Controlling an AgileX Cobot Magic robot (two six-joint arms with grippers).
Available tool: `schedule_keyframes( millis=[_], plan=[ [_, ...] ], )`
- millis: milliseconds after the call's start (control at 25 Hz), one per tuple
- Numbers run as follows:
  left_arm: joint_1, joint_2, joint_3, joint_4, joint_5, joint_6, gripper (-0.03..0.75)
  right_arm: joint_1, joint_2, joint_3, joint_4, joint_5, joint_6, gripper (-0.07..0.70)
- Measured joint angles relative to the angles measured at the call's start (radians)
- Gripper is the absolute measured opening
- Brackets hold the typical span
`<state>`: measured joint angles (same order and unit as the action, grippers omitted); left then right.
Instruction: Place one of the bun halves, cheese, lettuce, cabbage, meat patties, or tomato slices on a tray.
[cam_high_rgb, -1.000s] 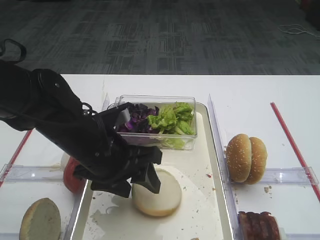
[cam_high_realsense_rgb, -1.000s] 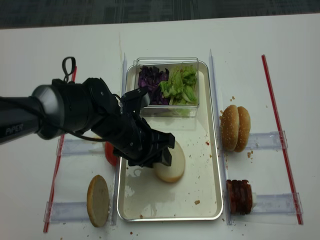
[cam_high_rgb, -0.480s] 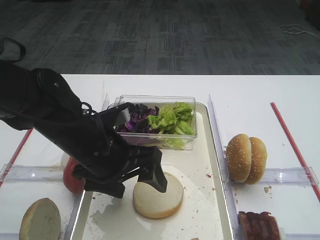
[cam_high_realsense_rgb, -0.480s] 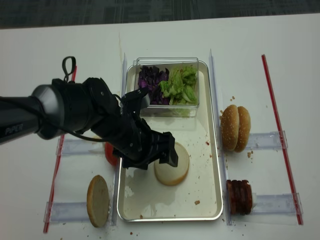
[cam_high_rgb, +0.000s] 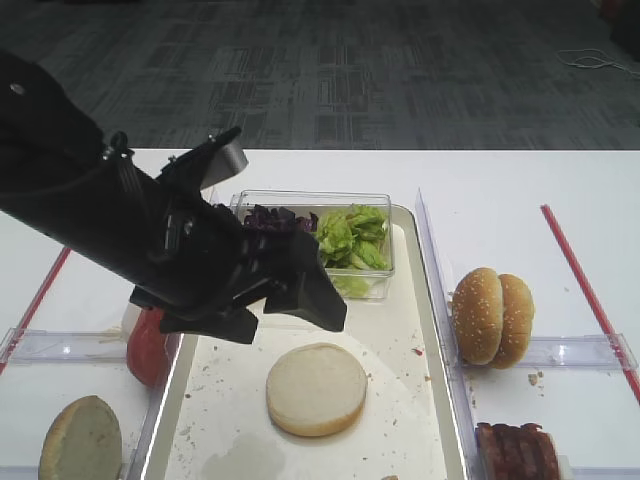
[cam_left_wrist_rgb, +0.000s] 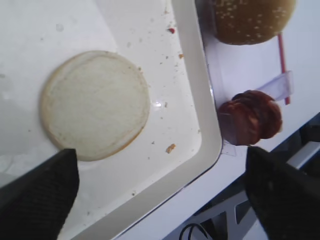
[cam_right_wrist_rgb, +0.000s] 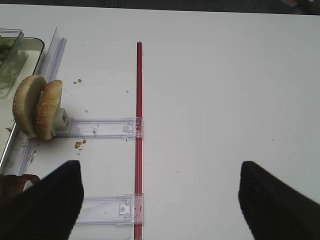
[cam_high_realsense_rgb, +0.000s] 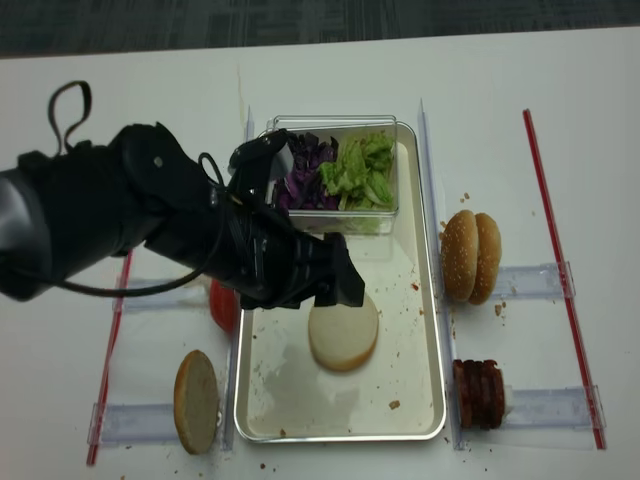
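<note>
Resting cut-face up on the silvery metal tray (cam_high_realsense_rgb: 420, 330), the pale round bun half (cam_high_realsense_rgb: 343, 333) looked placed; the black left gripper (cam_high_realsense_rgb: 318, 280) hovered spread wide and empty, so withdrawing seemed next

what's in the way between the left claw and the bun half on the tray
Nothing visible. The left claw is open above the bun half, which lies flat, cut face up, on the tray, with only bare tray and crumbs around it.

White table (cam_high_realsense_rgb: 520, 120) with silvery tray (cam_high_realsense_rgb: 425, 330), red strips (cam_high_realsense_rgb: 560, 270), clear plastic holders (cam_high_realsense_rgb: 530, 280)
</note>
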<state>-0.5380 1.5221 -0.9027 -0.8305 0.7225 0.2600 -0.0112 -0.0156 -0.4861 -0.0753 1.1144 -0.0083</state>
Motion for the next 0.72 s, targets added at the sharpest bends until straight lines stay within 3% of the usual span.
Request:
schedule_keyframes(
  millis=[520, 600, 720],
  plan=[
    [0.000, -0.269, 0.000, 0.026, 0.065, -0.002, 0.650, 0.000, 0.000, 0.000, 0.000, 0.000, 0.000, 0.657],
    [0.000, -0.275, 0.000, 0.086, 0.070, -0.033, 0.650, 0.000, 0.000, 0.000, 0.000, 0.000, 0.000, 0.657],
    [0.000, -0.275, 0.000, 0.281, 0.085, -0.153, 0.650, 0.000, 0.000, 0.000, 0.000, 0.000, 0.000, 0.657]
  ],
)
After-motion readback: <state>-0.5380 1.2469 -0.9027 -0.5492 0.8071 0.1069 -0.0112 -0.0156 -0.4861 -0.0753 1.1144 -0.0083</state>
